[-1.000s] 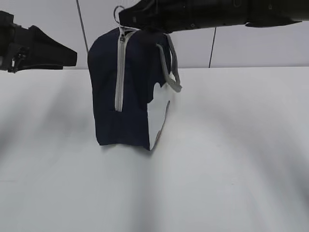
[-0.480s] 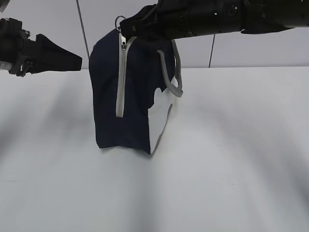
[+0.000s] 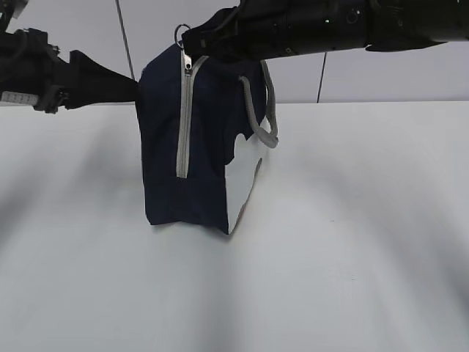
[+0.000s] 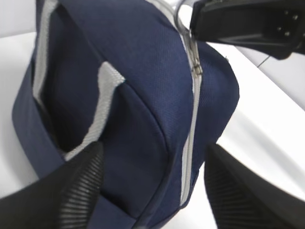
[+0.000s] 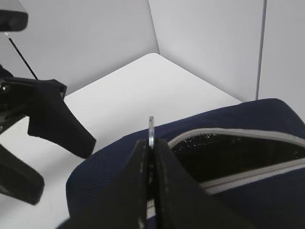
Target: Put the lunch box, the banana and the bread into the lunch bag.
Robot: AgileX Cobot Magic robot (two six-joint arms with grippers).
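Right tool (image 5: 151, 157), pinched shut on the ring pull (image 5: 151, 128) at the lunch bag's (image 3: 198, 147) top, faces the wide-open left tool (image 4: 152, 186) straddling the bag's end.

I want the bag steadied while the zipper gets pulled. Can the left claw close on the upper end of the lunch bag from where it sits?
Probably yes. The left claw is open, its fingers straddling the lunch bag. The right claw, shut on the ring pull, sits higher.
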